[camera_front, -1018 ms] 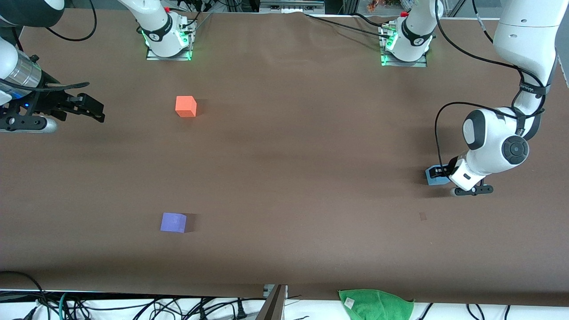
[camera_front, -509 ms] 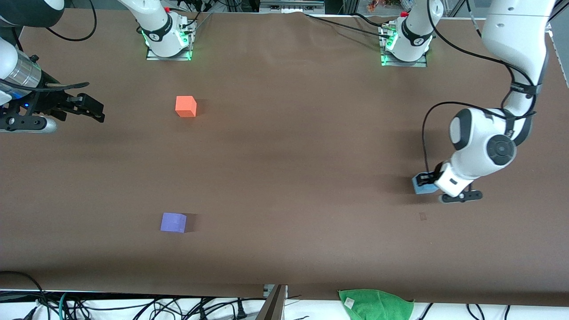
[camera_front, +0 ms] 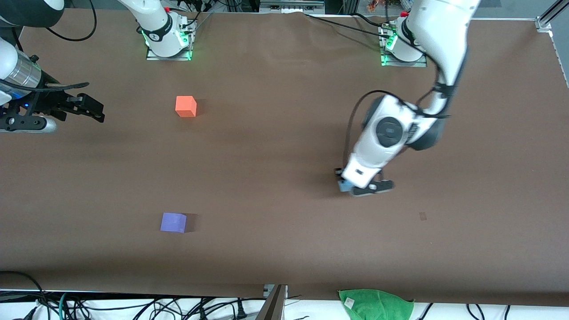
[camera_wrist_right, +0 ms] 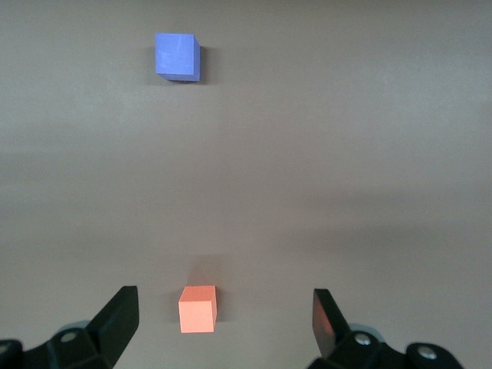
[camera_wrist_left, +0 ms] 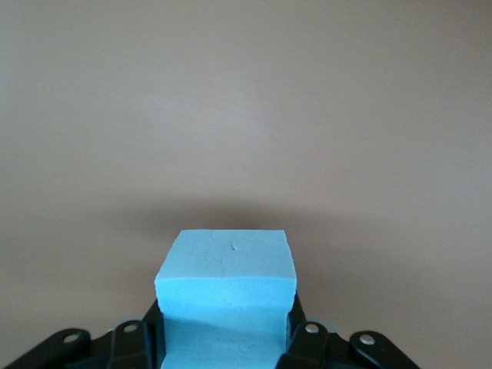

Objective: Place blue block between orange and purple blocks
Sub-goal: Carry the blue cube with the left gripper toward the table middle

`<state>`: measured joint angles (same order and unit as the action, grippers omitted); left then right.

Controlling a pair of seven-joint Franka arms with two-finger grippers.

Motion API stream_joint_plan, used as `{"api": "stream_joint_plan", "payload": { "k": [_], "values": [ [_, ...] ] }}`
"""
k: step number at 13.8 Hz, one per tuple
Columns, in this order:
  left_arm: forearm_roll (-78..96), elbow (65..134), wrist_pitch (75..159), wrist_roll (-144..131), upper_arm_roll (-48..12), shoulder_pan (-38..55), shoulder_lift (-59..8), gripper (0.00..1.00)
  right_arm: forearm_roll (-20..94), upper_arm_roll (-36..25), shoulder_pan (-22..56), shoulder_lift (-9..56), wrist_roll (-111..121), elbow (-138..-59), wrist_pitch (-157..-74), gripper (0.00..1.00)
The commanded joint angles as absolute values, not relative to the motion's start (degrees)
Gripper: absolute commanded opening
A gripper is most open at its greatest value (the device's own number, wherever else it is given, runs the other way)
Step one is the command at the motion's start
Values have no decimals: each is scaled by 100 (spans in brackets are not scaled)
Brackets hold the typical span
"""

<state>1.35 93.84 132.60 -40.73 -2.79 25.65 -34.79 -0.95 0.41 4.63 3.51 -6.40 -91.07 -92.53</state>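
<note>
You have three cubes: one blue block (camera_front: 342, 186), one orange block (camera_front: 186, 106), one purple block (camera_front: 173, 222). You also have two grippers and one green cloth (camera_front: 377, 304) at the frame's lower edge.

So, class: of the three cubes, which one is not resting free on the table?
The blue block: it is clamped in the left end effector, while the orange block and the purple block sit untouched on the table.
</note>
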Motion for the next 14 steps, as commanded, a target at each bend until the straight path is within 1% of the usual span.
{"api": "stream_joint_plan", "payload": {
  "k": [1,3,4,5,6,8,9,11,12,13,14],
  "values": [
    [255,8335,13131,-4481,-167,3057,-4252,35,-35,53,422,360,-580,-9061,-9193,100],
    [255,7650,13122,-4858,-158,3409,-4770,35,-35,53,422,360,-580,-9062,-9193,100],
    [255,7412,13122,-5139,-158,3515,-4946,36,-35,53,422,360,-580,-9062,-9193,100],
    [255,7296,13122,-5350,-158,3611,-5044,36,-35,53,422,352,-580,-9062,-9193,100],
    [255,7251,13122,-5474,-158,3691,-5088,38,-35,53,422,360,-580,-9062,-9193,100],
    [255,7233,13131,-5484,-193,3831,-5176,39,-35,53,422,360,-580,-9061,-9193,100],
    [255,7225,13140,-5484,-246,3849,-5212,44,-35,53,422,352,-580,-9062,-9193,100],
    [255,7128,13166,-5493,-264,3885,-5378,63,-35,53,422,360,-580,-9062,-9193,100],
    [255,7119,13183,-5493,-264,3885,-5405,74,-35,53,422,360,-580,-9062,-9193,100],
    [264,7110,13157,-5484,-264,3859,-5362,98,-35,53,422,360,-580,-9062,-9193,100],
    [377,7102,13053,-5484,-290,3797,-5266,100,-35,53,422,360,-580,-9053,-9193,100]
  ]
}}
